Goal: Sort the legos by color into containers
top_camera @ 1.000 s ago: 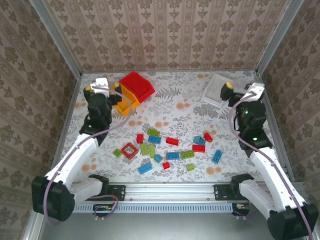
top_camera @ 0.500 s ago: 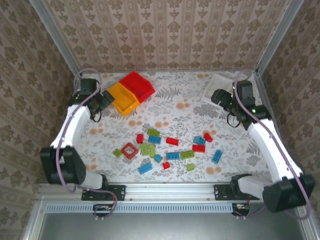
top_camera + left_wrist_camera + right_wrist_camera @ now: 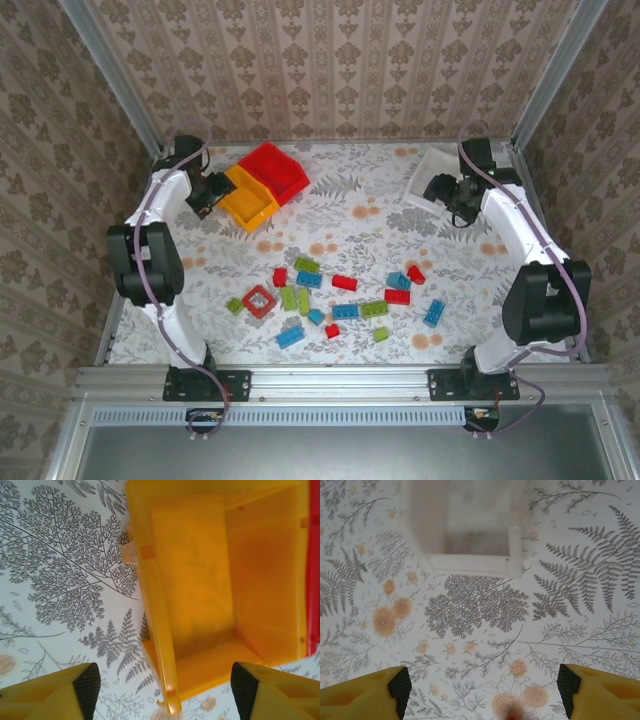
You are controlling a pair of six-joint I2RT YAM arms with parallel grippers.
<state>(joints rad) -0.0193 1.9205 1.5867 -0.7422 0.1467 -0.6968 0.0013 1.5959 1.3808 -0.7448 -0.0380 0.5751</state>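
Tabletop (image 3: pixel 350 215): floral cloth, walled on three sides. Both arms reach to the far corners, well apart from the bricks.

Containers: yellow-orange bin (image 3: pixel 248 200) and red bin (image 3: pixel 275 170) touch each other at far left. The white bin (image 3: pixel 428 170) sits alone at far right. From what shows, all three appear empty, so sorting is judged not yet begun.

Left fingers (image 3: pixel 205 192): in the wrist view the left fingers (image 3: pixel 87 690) stand wide apart and hold nothing. The near wall of the yellow-orange bin (image 3: pixel 155 605) runs down between them.

Right fingers (image 3: pixel 445 190): the right fingers (image 3: pixel 400 687) are also spread wide and empty, over bare cloth just short of the white bin (image 3: pixel 470 562).

Legos (image 3: pixel 335 295): red, blue and lime pieces lie scattered in the near middle, several touching. The red square frame (image 3: pixel 259 300) lies at the left of the group.

Risks, as judgement:
- A pinch on a thin bin wall may tip or drag a bin. The yellow-orange one would shove the red bin along with it.
- A shifted bin may plough into the scatter.
- Touching bricks of different colours may be lifted as a pair and land in the wrong bin.
- No brick is in hand, and the arms are bent at the elbow.
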